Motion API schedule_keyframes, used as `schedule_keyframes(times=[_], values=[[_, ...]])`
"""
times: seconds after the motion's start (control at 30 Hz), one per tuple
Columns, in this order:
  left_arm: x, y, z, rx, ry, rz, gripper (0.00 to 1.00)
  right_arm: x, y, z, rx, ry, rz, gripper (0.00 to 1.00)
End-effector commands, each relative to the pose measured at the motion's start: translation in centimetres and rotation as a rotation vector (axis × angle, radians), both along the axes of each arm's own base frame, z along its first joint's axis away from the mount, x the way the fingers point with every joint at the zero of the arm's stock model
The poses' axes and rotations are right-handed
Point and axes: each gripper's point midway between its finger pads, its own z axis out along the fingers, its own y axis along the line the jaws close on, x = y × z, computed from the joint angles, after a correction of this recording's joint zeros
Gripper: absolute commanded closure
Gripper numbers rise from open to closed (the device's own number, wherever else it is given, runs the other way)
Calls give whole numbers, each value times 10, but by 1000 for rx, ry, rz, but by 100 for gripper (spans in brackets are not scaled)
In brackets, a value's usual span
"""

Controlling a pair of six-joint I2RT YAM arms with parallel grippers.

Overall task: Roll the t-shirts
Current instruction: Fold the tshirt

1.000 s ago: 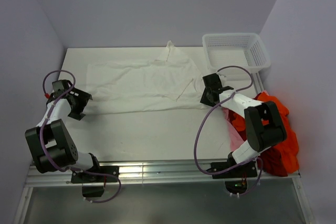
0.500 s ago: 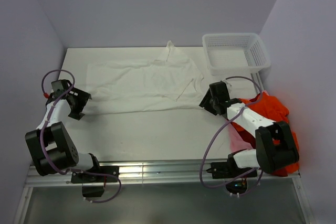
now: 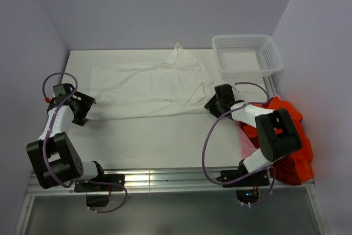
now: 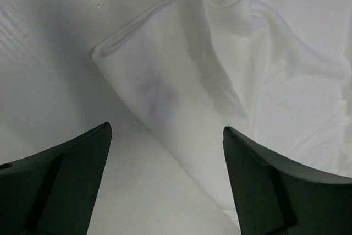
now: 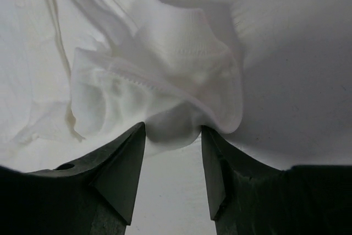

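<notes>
Reckoning I was at the smoothing step, I had the white t-shirt [image 3: 148,86] spread along the bench's [image 3: 165,136] far half, the left gripper [image 4: 165,130] gaping empty over its left end and the right gripper [image 5: 173,130] astride its bunched right end, whether clamped I couldn't tell, which next needed an outward tug.

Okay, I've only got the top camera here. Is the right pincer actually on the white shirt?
Observer: A bunched fold of the white t-shirt sits between the right pincer tips. I can't tell whether it's pinched.
Operator: And the left one?
Observer: The left pincer is wide open, holding nothing.
Operator: Any cloth near it?
Observer: The shirt's folded edge lies flat just ahead of it, running diagonally through that view.
</notes>
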Motion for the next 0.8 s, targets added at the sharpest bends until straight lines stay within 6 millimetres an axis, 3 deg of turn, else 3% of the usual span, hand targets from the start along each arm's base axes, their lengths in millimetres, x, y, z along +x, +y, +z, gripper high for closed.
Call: schedule_keyframes(times=[0.0,0.1,0.17,0.23,0.3,0.33,0.77], values=[[4,-2,8,1,-19,-18,12,0,-14,-8,-34,30,-88,49],[4,-7,1,-26,-14,-24,13,0,-19,-4,-41,18,-132,60],[4,-10,-2,-42,-19,-24,13,3,-25,0,-57,5,-168,80],[3,-11,-6,-54,-16,-20,13,1,-31,2,-81,14,-194,91],[0,-11,-11,-56,-2,-12,14,3,-35,6,-104,17,-205,93],[-1,-10,-13,-55,7,-6,14,2,-36,6,-112,27,-210,100],[-26,-6,-34,-47,63,104,22,4,-42,5,-140,18,-223,100]])
